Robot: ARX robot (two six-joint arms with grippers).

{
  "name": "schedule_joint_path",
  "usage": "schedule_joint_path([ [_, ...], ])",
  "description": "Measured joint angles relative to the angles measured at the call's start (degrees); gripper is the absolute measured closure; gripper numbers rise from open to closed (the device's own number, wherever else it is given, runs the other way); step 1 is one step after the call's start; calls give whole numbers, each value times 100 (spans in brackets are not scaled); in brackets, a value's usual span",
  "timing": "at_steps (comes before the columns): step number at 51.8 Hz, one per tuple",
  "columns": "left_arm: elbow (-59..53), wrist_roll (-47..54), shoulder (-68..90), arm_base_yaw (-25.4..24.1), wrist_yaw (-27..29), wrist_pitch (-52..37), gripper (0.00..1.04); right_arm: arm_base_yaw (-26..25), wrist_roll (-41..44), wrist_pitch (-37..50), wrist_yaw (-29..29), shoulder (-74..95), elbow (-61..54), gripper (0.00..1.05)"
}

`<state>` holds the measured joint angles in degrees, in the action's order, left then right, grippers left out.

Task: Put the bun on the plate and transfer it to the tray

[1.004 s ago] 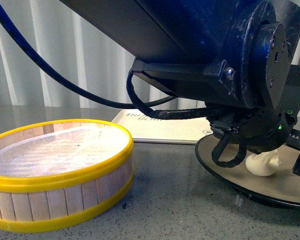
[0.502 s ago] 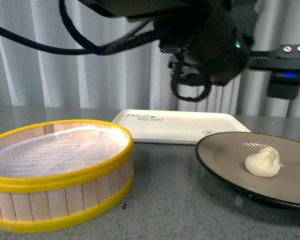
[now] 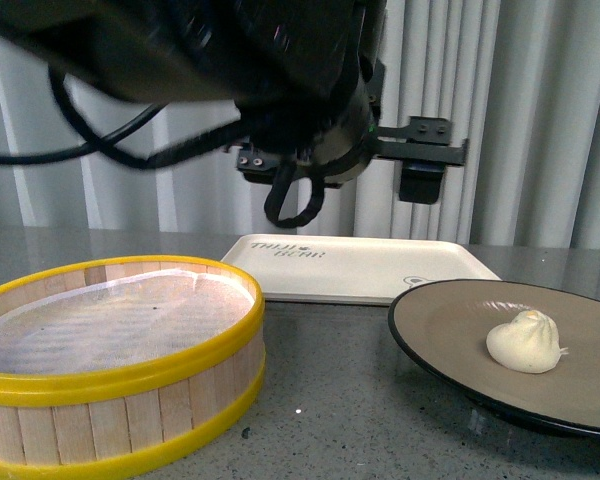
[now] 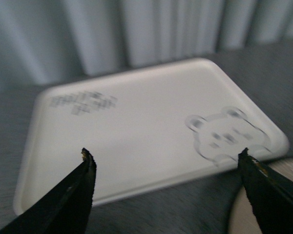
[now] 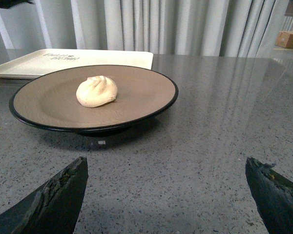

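The white pleated bun (image 3: 525, 342) lies on the black-rimmed beige plate (image 3: 435, 318) at the right, free of both grippers. It also shows in the right wrist view (image 5: 96, 91) on the plate (image 5: 44, 105). The cream tray (image 3: 360, 268) lies flat behind the plate. My left arm (image 3: 300, 120) hangs high above the table's middle. My left gripper (image 4: 164, 155) is open and empty above the tray's (image 4: 132, 131) near edge. My right gripper (image 5: 166, 163) is open and empty, low over the bare table, a short way from the plate. The tray (image 5: 34, 63) lies beyond the plate.
A yellow-rimmed wooden steamer basket (image 3: 130, 375) lined with white cloth stands at the front left. Grey curtains close off the back. A small box (image 5: 289, 39) sits far off past the table in the right wrist view.
My left arm has risen off the plate and swung up and to the left, leaving the bun lying on the plate. The plate, tray and basket have stayed put.
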<state>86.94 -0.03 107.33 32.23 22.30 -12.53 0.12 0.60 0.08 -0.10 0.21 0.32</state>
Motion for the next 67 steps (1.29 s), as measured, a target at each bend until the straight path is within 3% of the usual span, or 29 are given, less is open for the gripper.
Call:
schedule_joint_path([
  [2,-852,-7,-389,-98,391,-922,30,2,0,0,4,0,0,8],
  [8,-2409,-7,-1331,-516,308,-2124,48,0,0,0,20,0,0,8],
  [17,-4347,-13,-2476,-1187,-59,-2907,77,2,0,0,2,0,0,8],
  [25,-5606,-31,-3097,-1469,-610,-3224,101,0,0,0,2,0,0,8],
  [48,-7405,-13,-4734,-2328,-1381,-3421,101,0,0,0,2,0,0,8],
  [67,-8109,-11,-5969,-2789,-1845,-2883,101,0,0,0,2,0,0,8],
])
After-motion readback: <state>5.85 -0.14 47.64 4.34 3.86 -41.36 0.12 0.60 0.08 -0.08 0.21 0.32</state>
